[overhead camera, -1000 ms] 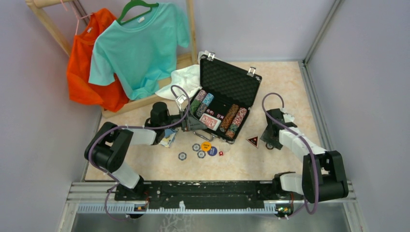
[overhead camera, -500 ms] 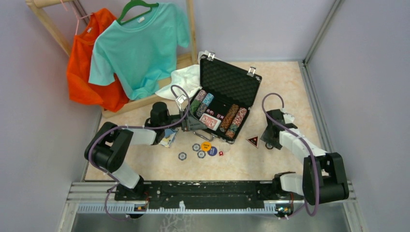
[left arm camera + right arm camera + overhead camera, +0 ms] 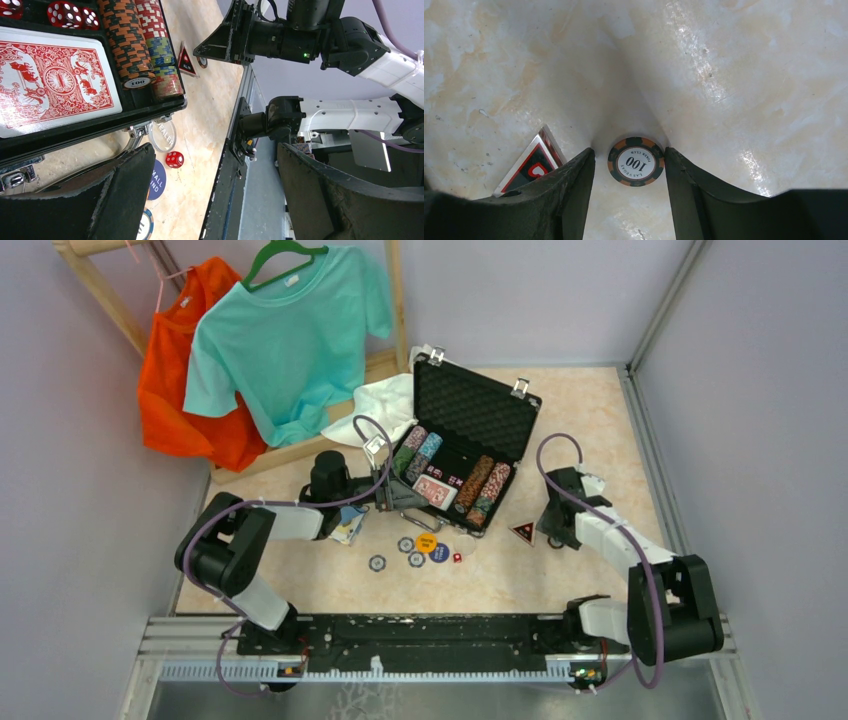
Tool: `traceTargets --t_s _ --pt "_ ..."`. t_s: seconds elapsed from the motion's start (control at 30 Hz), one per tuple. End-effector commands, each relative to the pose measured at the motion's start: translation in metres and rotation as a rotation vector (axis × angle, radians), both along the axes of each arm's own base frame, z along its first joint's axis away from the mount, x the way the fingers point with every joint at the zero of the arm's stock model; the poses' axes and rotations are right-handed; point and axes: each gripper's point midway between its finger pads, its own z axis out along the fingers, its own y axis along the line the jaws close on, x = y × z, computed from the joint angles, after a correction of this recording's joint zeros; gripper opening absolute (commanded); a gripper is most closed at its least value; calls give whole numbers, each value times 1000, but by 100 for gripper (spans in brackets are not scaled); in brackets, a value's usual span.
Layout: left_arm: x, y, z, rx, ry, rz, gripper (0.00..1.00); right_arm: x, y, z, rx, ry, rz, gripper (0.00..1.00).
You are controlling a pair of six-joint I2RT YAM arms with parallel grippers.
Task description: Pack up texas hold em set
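Nearest the arm bases, on the near side of the case (image 3: pixel 475 415), loose chips (image 3: pixel 377 563), round buttons (image 3: pixel 426 544) and a red die (image 3: pixel 457 557) lie flat on the table (image 3: pixel 590 405). They look light, hard and smooth, with almost no height to catch. I judge each is best pinched across its rim, fingers pressed down to the table, since any tilt could let it skid away.

To the right of the case the right end effector (image 3: pixel 629 150) stands partly open, straddling a 100 chip (image 3: pixel 636 161) that lies flat. One finger is just beside the chip's rim and the other stands a little apart. Nothing is clamped yet. The triangular marker (image 3: pixel 531 165) lies just beside this chip, towards the case, and may get nudged.

At the front edge of the case the left end effector (image 3: pixel 212 155) gapes wide and holds nothing.

The case itself sits open, its lid upright. It is stiff and probably heavy with the chip rows (image 3: pixel 125 45) and red deck (image 3: pixel 50 80) inside. The lid edge seems the place to push it shut.

Against the earlier frames, the right arm has edged slightly towards the case. The left arm and the loose pieces have not moved
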Motion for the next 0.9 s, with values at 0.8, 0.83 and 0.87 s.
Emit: traceTargets --t_s 0.8,0.83,0.87 --pt "-5 1 5 -38 -13 -26 97 -29 16 -10 37 84 25 36" --pt "-5 1 5 -38 -14 -26 97 -28 16 -9 37 81 25 36" --pt "-5 1 5 -38 -14 -27 97 -27 16 -5 39 71 26 35"
